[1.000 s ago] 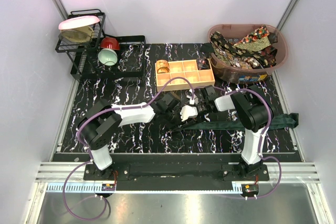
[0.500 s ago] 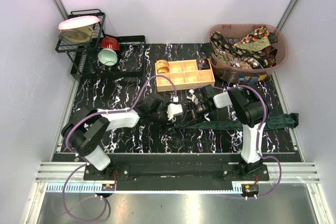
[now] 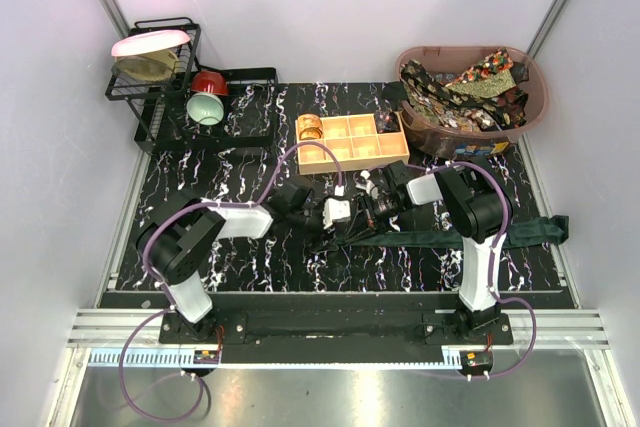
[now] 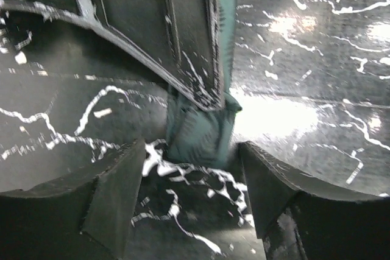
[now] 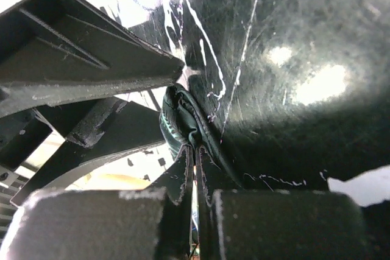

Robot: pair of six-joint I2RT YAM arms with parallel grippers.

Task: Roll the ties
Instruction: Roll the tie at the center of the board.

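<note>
Green necktie (image 3: pixel 470 235) lies flat along the near-right part of the bench, one end reaching the right edge and the other gathered near the middle, where both arms meet. In the right wrist view that inner end is bunched into a small fold or first turn of a roll (image 5: pixel 183 126), and the right gripper (image 5: pixel 195 156) has its fingers pressed together on the fabric, probably to keep the start of the roll from springing loose. The left gripper (image 4: pixel 190 150) faces it from the other side with its fingers spread wide. The folded end (image 4: pixel 198 132) sits just ahead of the gap between them, untouched, so this arm appears placed to take over or help turn the roll. From above, the two grippers (image 3: pixel 340 219) (image 3: pixel 368 215) sit tip to tip over that end.

Beyond them, toward the far edge, a wooden box (image 3: pixel 350 142) with square compartments holds what looks like a rolled gold tie (image 3: pixel 310 127) in its leftmost cell. More patterned ties (image 3: pixel 460 87) are heaped in a tub (image 3: pixel 540 97) at the far right corner, so most of the work seems left to do.
</note>
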